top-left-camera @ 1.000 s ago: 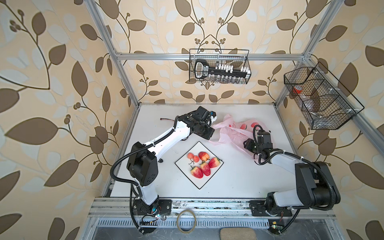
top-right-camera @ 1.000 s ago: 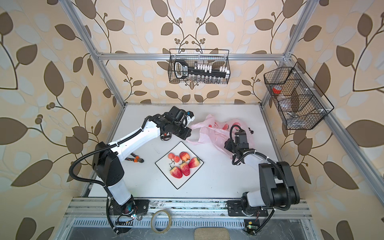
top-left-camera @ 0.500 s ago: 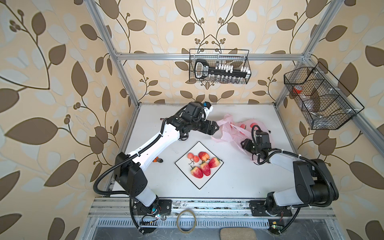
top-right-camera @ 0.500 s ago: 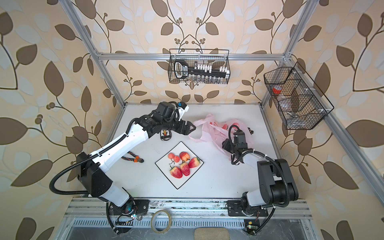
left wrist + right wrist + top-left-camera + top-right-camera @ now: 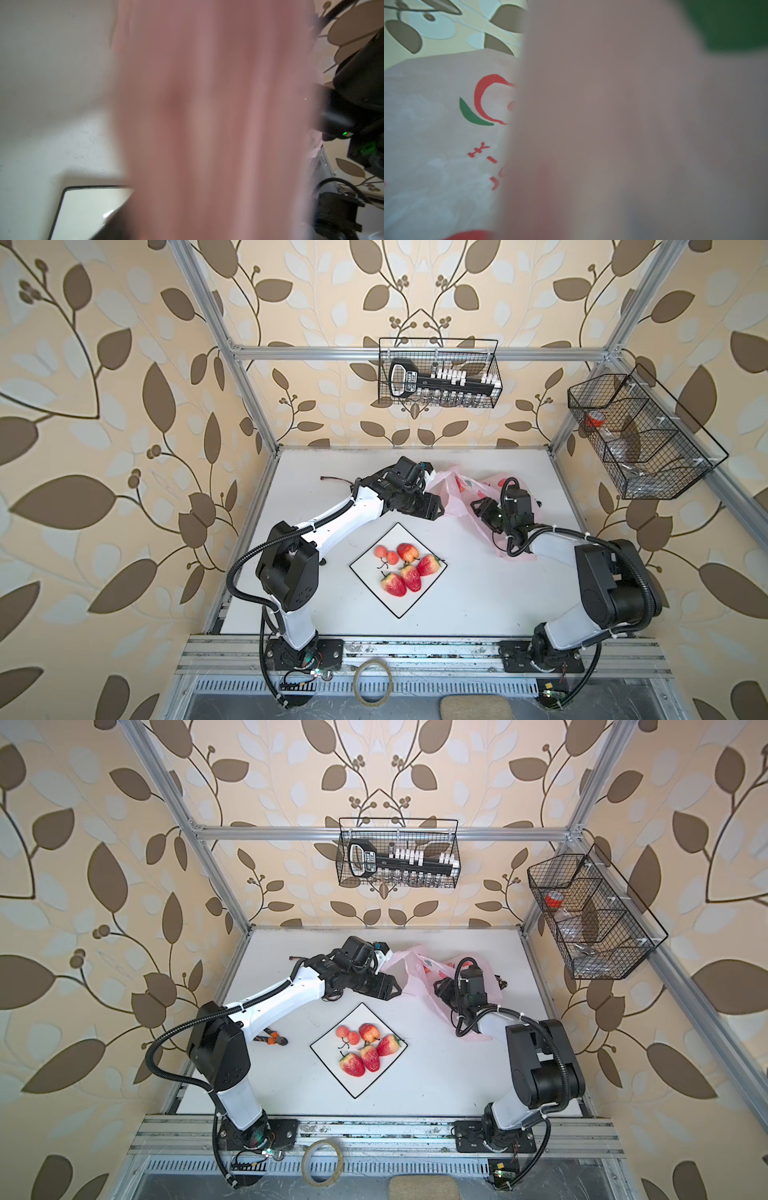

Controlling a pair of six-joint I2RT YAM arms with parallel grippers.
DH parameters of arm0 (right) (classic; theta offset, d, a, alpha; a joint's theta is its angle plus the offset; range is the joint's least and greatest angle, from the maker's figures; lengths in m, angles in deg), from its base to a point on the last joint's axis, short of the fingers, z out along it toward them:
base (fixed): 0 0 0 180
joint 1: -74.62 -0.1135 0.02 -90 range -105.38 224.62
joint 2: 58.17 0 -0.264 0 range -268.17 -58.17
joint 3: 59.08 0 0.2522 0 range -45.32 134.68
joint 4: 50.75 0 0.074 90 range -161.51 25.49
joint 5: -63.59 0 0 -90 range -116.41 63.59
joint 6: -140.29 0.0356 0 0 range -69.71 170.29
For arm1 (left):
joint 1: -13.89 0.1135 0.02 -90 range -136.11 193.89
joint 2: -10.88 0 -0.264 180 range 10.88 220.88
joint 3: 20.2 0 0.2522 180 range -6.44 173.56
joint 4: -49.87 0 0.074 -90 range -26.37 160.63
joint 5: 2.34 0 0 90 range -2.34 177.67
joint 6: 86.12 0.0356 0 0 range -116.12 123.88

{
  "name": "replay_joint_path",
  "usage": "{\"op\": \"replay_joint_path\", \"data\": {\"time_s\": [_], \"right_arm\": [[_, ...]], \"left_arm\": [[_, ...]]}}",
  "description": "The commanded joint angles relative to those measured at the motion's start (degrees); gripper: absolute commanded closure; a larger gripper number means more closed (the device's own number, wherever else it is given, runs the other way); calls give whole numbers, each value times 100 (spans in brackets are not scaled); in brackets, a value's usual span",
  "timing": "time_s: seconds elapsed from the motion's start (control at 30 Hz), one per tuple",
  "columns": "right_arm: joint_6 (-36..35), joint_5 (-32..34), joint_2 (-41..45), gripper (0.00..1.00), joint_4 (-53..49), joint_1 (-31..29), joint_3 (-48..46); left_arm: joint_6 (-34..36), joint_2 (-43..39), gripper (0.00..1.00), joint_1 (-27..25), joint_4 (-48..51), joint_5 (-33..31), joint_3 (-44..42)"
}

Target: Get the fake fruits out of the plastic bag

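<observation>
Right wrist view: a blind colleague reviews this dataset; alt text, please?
A pink plastic bag fills nearly the whole frame, mostly blurred. Its sharper part shows a printed red peach outline with a green leaf; wallpaper shows beyond.

Six fake fruits sit clustered at lower centre in both top views: four glossy red-yellow strawberry-like pieces with green tops, two pinkish-orange balls. Plastic bag, translucent pink, crumpled, red prints, lies right of centre, apart from them.
</observation>
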Motion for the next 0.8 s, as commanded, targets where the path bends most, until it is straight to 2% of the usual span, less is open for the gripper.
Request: {"op": "replay_joint_path", "data": {"time_s": [0.0,0.17,0.43,0.57,0.77], "right_arm": [[745,-51,-352,38,529,-67,209],[1444,-12,-768,36,1097,-86,336],[2044,96,-1235,31,1577,-309,753],[2093,116,-1425,30,1625,-344,926],[1936,-201,-1935,26,1551,-521,1504]], "left_arm": [[-148,67,60,-27,-250,180,155],[-50,182,99,-140,-227,261,271],[589,307,100,-431,300,453,558],[885,299,100,-573,377,820,636],[1161,367,100,-623,432,1416,722]]}}
